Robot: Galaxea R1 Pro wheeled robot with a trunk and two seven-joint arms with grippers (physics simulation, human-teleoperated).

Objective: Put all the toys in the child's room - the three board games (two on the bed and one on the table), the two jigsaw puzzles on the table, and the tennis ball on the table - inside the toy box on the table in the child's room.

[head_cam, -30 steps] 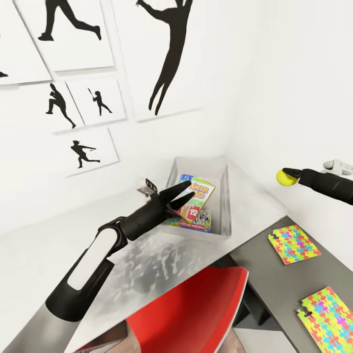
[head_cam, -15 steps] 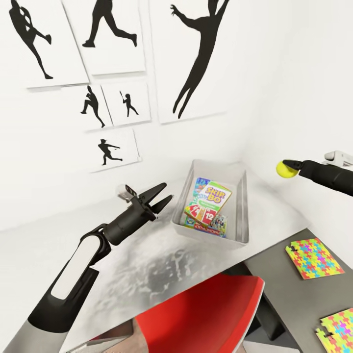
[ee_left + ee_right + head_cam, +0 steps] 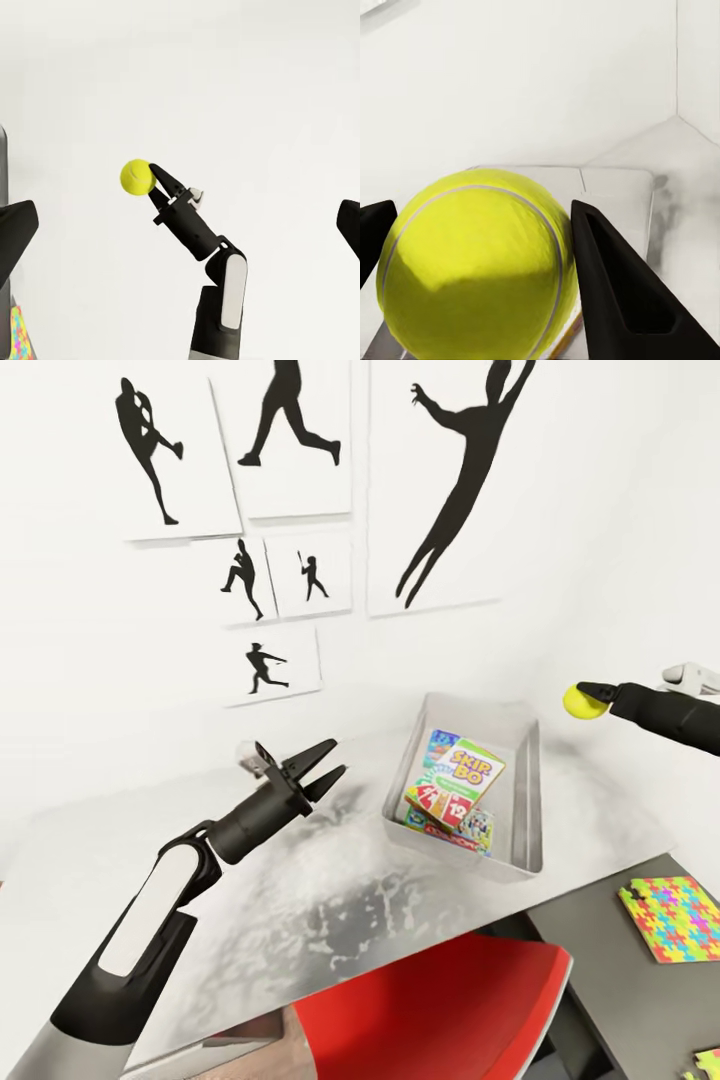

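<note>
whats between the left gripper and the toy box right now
In the head view, just bare, shiny table separates the open left gripper from the toy box; nothing lies in that gap.

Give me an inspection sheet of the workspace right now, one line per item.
Surface: grey table, mottled with reflections.
Job's things: toy box on the table holds board games, Skip-Bo box on top; tennis ball held in the air to the right of the box; jigsaw puzzle flat on the darker lower surface.
Clutter: red chair at the table's near edge.
Grippers: left end effector open, empty, above the table; right end effector shut on the tennis ball.
Cables: nothing seen.
Surroundings: white walls, athlete silhouette prints.
</note>
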